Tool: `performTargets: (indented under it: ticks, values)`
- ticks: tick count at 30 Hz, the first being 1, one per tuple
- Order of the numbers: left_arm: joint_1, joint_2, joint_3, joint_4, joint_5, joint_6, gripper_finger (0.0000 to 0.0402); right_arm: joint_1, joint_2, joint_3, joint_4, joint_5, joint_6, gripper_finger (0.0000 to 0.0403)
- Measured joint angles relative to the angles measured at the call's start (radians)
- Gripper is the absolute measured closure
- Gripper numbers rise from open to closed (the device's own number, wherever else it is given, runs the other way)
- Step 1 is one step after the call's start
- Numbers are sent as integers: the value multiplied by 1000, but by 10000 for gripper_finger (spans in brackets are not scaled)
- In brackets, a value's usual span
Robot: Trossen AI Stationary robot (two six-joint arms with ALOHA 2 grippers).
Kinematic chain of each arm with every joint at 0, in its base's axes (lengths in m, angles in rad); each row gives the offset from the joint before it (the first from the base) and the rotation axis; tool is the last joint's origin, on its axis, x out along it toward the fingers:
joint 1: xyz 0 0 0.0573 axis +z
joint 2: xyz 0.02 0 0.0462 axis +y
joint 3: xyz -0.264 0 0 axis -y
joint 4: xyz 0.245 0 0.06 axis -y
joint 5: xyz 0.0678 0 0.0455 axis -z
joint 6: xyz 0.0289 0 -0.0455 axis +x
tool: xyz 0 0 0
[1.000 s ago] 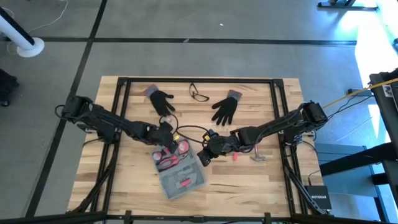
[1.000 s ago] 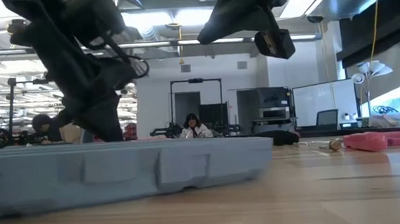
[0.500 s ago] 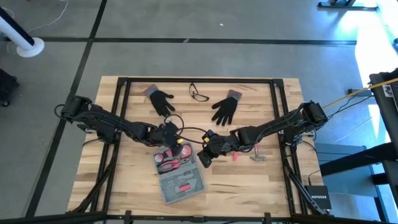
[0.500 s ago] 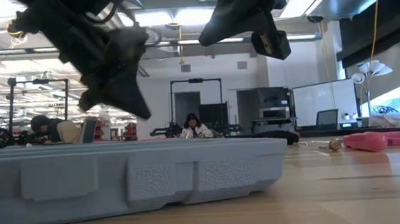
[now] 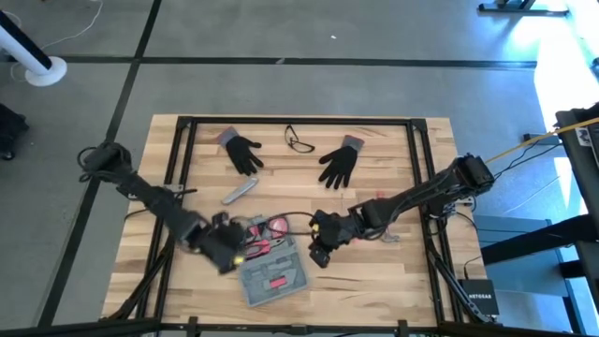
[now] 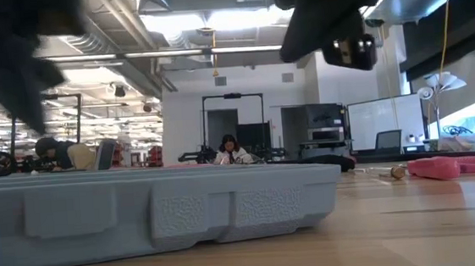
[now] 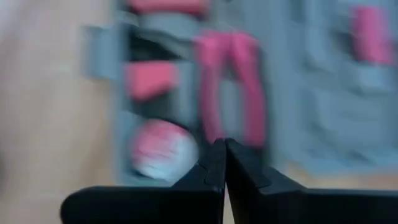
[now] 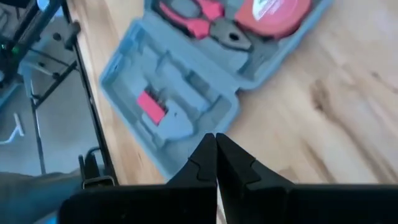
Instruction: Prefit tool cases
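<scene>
i'm mid-fitting: tool case [image 5: 271,270] lies open at six o'clock on the tabletop [image 5: 412,281]; left gripper [image 5: 227,255] and right gripper [image 5: 318,255] flank it, both closed and empty; next, i'd fetch a loose tool.

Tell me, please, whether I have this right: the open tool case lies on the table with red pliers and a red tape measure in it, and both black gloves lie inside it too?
Not quite. The tool case does lie open with the red pliers and tape measure in it, but the high view shows both black gloves lying on the table beyond the case, either side of the glasses, not inside it.
</scene>
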Motion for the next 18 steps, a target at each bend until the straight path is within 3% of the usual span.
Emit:
performTargets:
  ticks: [4, 8, 13, 18]
  values:
    - [-129, 23, 3, 162, 102, 60, 402, 31, 0, 0, -1, -3, 19, 403]
    - [-186, 92, 1, 173, 143, 59, 402, 51, 0, 0, -17, -41, 26, 403]
    - [-169, 200, 1, 353, 153, 88, 402, 75, 0, 0, -43, -61, 81, 403]
    - [-112, 294, 1, 513, 261, 208, 402, 109, 0, 0, -109, -63, 157, 403]
